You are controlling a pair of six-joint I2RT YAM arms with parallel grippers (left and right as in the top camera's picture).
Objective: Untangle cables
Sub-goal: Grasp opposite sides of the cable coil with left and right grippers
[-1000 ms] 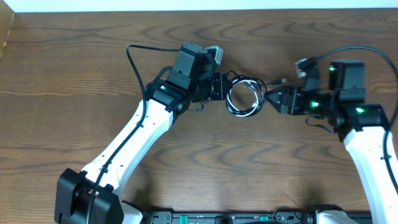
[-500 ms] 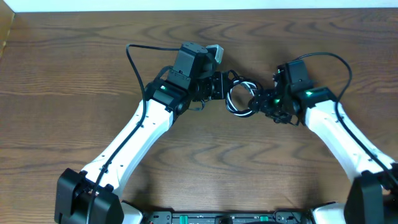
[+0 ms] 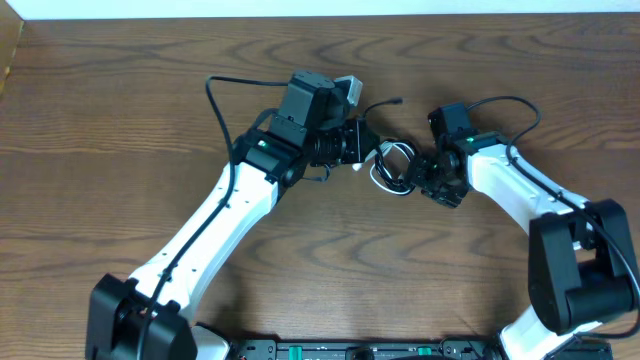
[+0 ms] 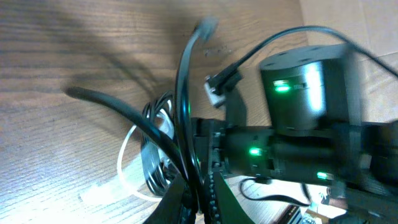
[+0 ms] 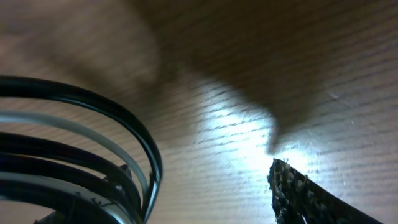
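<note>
My left claw (image 3: 354,146) is clenching the black cable (image 4: 181,93), which is rising past the fingers to a loose plug end. Just to its right, black and white strands are hanging wound in one coil (image 3: 395,168) above the bench (image 3: 120,90), with the white cable (image 4: 124,163) looping out at the coil's edge. My right claw (image 3: 418,172) is crowding the coil's right side; I cannot tell whether it is gripping. Open wood is spreading wide beyond both arms.

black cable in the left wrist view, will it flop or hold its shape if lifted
Likely floppy but springy: the black cable arcs up from the left gripper without drooping. Its coils would probably loosen and drag the white cable along.
</note>
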